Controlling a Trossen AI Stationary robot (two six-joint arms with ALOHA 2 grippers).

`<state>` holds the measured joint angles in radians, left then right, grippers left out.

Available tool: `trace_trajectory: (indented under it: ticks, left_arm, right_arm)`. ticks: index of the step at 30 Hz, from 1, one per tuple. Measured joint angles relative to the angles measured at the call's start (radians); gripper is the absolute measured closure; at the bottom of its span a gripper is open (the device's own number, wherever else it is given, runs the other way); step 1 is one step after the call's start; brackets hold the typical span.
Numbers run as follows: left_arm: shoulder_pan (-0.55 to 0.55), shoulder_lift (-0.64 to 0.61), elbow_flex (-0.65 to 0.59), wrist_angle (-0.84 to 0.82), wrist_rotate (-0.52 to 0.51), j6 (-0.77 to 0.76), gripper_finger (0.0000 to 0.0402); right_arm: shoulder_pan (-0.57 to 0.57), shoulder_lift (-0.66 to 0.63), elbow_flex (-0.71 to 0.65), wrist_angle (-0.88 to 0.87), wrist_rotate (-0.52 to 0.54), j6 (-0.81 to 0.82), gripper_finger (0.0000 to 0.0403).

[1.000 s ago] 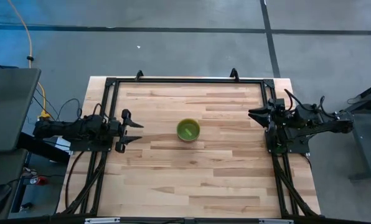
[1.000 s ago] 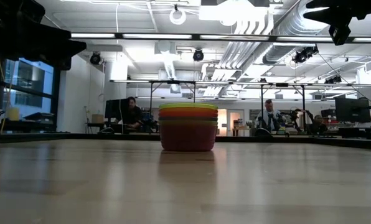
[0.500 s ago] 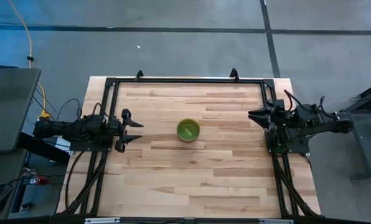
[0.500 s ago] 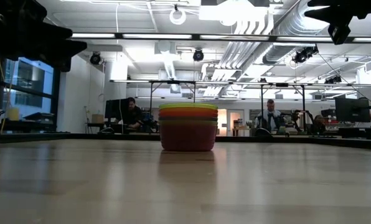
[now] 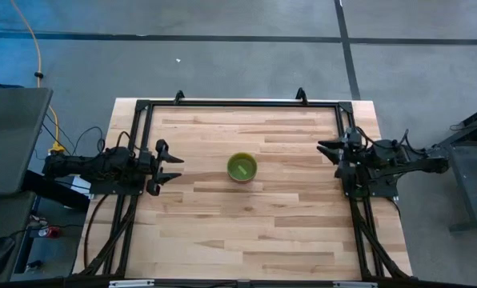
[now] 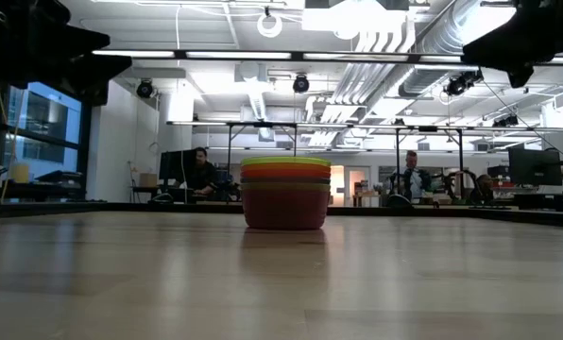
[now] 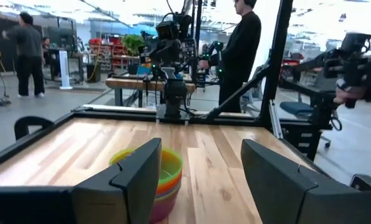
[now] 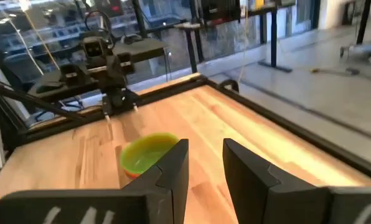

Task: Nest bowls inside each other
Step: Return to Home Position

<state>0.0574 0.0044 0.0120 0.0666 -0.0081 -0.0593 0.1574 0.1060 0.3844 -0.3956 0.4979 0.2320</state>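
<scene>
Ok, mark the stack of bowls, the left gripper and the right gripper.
stack of bowls (image 6: 285,203), low view, on its side wall.
left gripper (image 5: 173,168), high view, midway between its open fingertips.
right gripper (image 5: 325,151), high view, midway between its open fingertips.

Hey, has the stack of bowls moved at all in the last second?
No. The stack of bowls keeps its spot on the table, with the same planks under it.

A grey concrete floor (image 5: 222,64) surrounds the wooden surface (image 5: 246,216), while strip lights (image 6: 196,54) and white ducts (image 6: 385,38) cross the ceiling.
</scene>
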Motion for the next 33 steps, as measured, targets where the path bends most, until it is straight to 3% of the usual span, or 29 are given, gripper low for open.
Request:
trace_trajectory:
  ticks: [5, 12, 21, 33]
  left_arm:
    - [0.000, 0.000, 0.000, -0.002, -0.003, -0.041, 0.0190]
    - [0.000, 0.000, 0.000, -0.008, -0.003, -0.043, 0.0190]
    - [0.000, 0.000, 0.000, 0.006, -0.003, -0.035, 0.0190]
    - [0.000, 0.000, 0.000, 0.006, 0.149, -0.035, 0.0190]
  right_arm:
    - [0.000, -0.104, -0.018, -0.018, -0.026, -0.051, 0.0314]
    - [0.000, -0.091, -0.084, 0.072, -0.093, -0.113, 0.0314]
    - [0.000, -0.096, -0.316, 0.514, -0.139, -0.299, 0.0314]
    - [0.000, -0.096, -0.368, 0.600, -0.373, -0.422, 0.0314]
